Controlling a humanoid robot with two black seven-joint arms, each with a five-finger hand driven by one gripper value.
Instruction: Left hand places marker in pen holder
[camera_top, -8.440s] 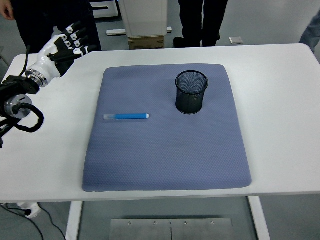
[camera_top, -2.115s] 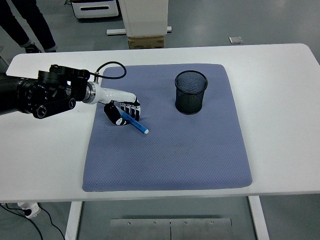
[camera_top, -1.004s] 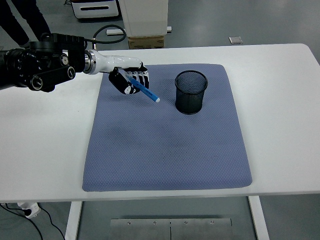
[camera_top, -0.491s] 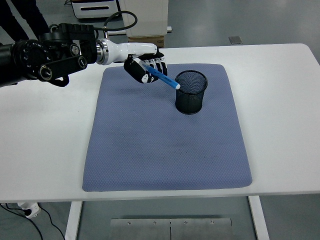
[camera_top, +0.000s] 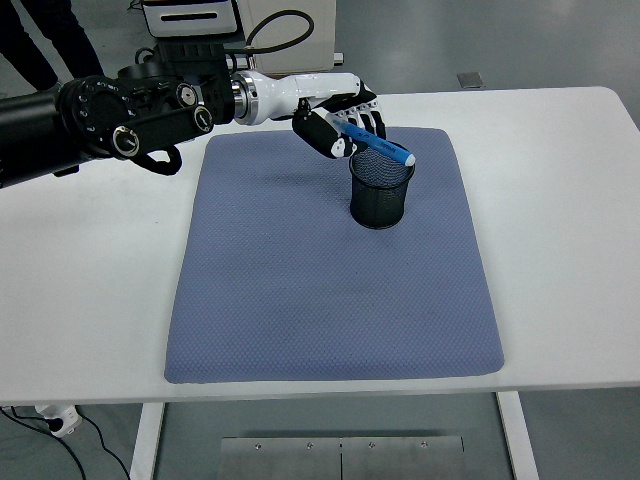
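the marker, blue with a white tip, sits in the upper middle of the frame, gripped in the curled fingers of the left hand. it slants down to the right across the open top of the black mesh pen holder, its tip over the holder's right rim. the holder stands upright on the grey-blue mat covering the white tabletop. the black left arm reaches in from the upper left.
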